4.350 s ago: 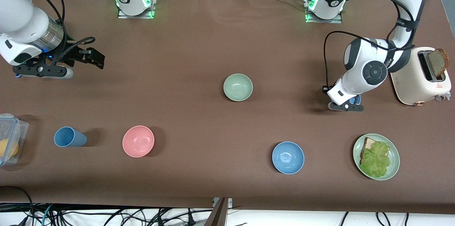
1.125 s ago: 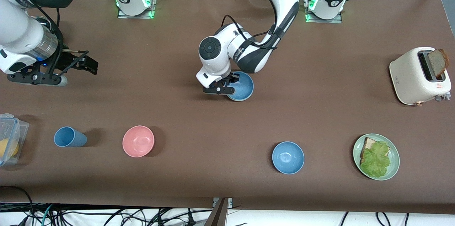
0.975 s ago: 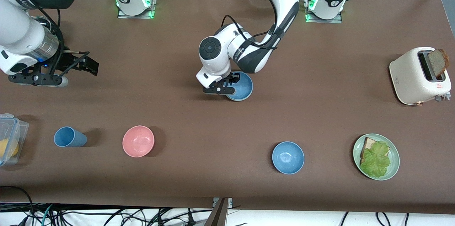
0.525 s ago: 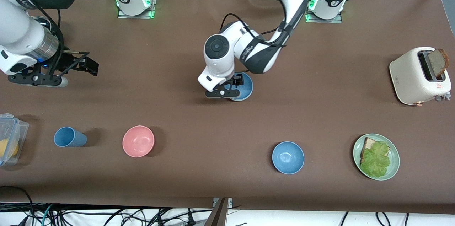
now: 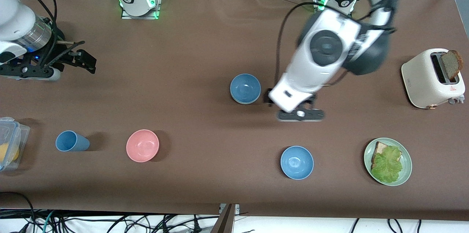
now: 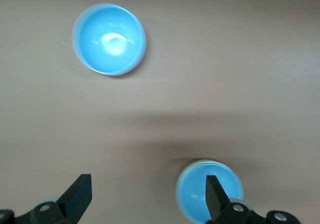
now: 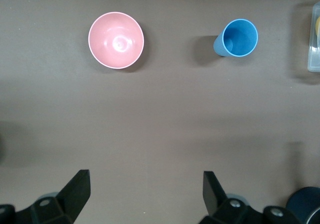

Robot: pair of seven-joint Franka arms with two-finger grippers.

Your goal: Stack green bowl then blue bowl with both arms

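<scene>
Bowls, cup and plate line the edge nearest the front camera: a second blue bowl (image 5: 296, 162) sits there alone, with a green plate (image 5: 406, 169) of bread and lettuce beside it toward the left arm's end of the table, and a pink bowl (image 5: 142, 145), a blue cup (image 5: 71, 141) and a clear lidded container (image 5: 9, 141) strung out toward the right arm's end. Farther from the camera, near the middle of the table, the blue bowl (image 5: 245, 88) rests nested in the green bowl (image 5: 242, 102), of which only a thin pale rim shows around the blue one's edge. The left gripper (image 5: 301, 114) hangs in the air just beside this stack, over bare table toward the left arm's end; its fingers are spread wide and carry nothing, and the left wrist view shows both blue bowls below them, the stacked one partly covered by one finger (image 6: 216, 196). A cream toaster (image 5: 428, 79) with a slice of bread in its slot stands at the left arm's end, about as far from the camera as the stack. The right gripper (image 5: 78, 60) hovers over bare table at the right arm's end, fingers wide apart and empty, the arm waiting; its wrist view looks down on the pink bowl and the cup.
</scene>
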